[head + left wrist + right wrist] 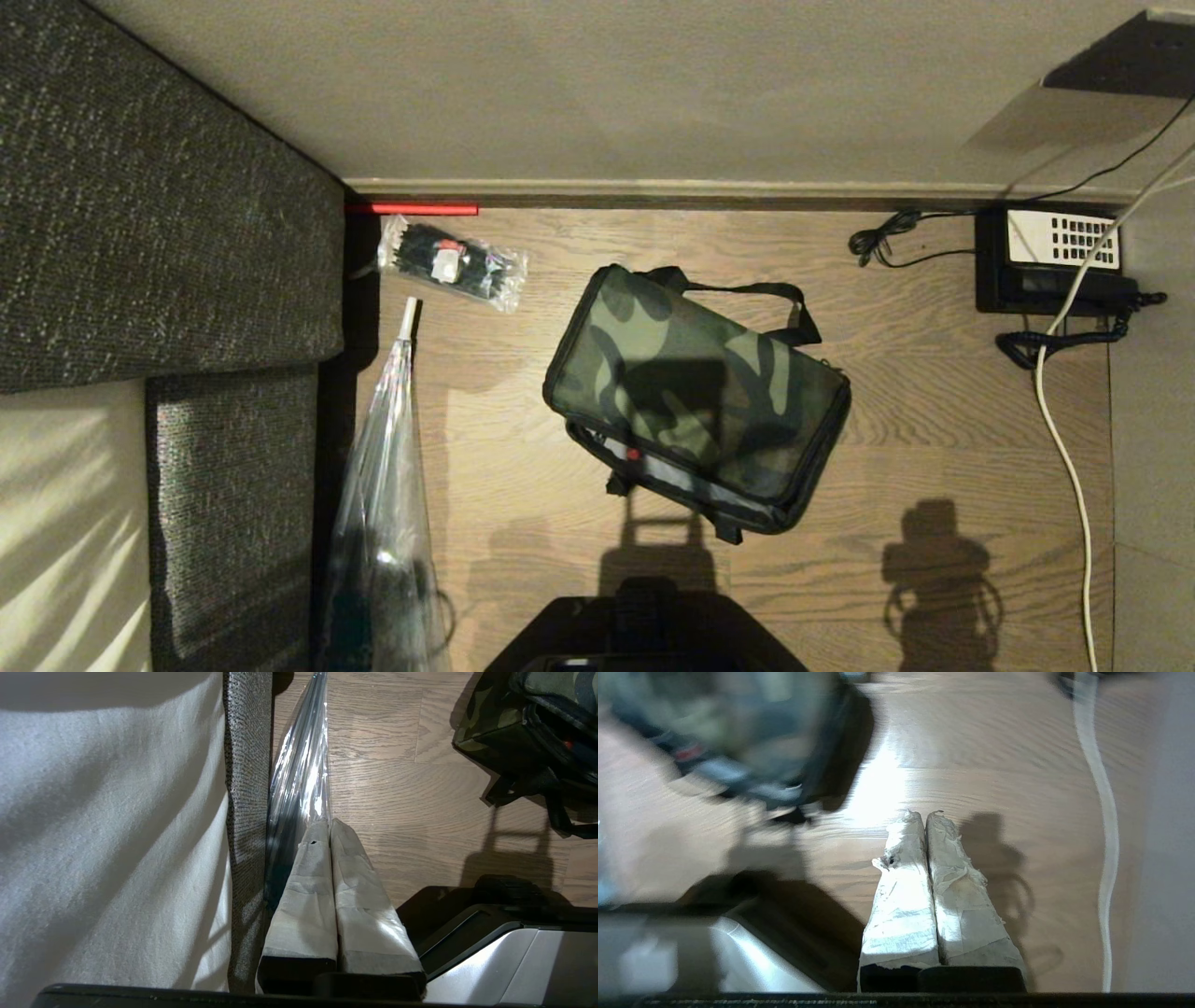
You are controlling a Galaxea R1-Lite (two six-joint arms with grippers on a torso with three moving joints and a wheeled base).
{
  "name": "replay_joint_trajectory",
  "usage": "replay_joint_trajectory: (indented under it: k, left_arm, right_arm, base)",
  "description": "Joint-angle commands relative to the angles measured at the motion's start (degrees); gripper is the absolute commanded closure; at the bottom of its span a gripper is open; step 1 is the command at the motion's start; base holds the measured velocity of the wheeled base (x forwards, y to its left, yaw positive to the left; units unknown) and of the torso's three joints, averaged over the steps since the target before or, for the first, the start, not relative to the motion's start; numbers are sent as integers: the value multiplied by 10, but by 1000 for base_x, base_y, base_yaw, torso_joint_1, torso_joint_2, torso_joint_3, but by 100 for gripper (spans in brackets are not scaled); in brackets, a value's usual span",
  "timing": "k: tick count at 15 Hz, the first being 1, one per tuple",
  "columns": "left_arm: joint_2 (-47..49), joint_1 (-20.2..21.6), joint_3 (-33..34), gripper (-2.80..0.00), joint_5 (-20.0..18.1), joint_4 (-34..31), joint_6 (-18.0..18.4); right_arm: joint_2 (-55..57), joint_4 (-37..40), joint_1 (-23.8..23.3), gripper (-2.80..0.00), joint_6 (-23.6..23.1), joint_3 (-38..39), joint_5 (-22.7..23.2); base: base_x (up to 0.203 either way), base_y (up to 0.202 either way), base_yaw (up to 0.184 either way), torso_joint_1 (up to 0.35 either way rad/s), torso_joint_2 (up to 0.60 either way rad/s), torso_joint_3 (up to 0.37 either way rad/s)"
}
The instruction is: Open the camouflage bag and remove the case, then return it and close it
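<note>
Camouflage bag (695,397) lying closed on wood floor (934,420), frame centre; grey sofa (159,187) at left, phone (1055,261) upper right; left gripper (330,823) and right gripper (924,814) both clenched, empty

Left gripper (331,823): two long tapering fingers (303,896) wrapped in off-white tape, creased, small dark hole near one tip; black uncovered bases at the bottom edge of the frame, black bar beneath. Right gripper (925,815): same taped fingers (903,905), wrap more frayed and torn at the tips, greyish smudges, black bases. Base (495,961): silver-grey panel with black trim, lower right in the left wrist view; lower left in the right wrist view. Black rounded body, bottom centre of the head view.
</note>
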State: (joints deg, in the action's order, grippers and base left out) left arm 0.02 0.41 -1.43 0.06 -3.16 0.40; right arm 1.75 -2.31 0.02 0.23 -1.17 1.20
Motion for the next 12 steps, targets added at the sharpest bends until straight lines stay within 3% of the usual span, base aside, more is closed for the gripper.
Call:
replay_joint_trajectory:
  k: [1,2,4,12]
  left_arm:
    - [0,0,0,0,0,0,0]
    - [0,0,0,0,0,0,-1]
    - [0,0,0,0,0,0,-1]
    - [0,0,0,0,0,0,-1]
  right_arm:
    - [-19,8,1,0,-46,12,-9]
    - [-19,14,1,0,-66,12,-3]
    - [-19,23,1,0,-40,12,-1]
    - [-18,22,1,0,-34,12,-5]
  base:
    - [0,0,0,0,0,0]
    - [0,0,0,0,0,0]
    - [0,0,0,0,0,0]
    - [0,0,0,0,0,0]
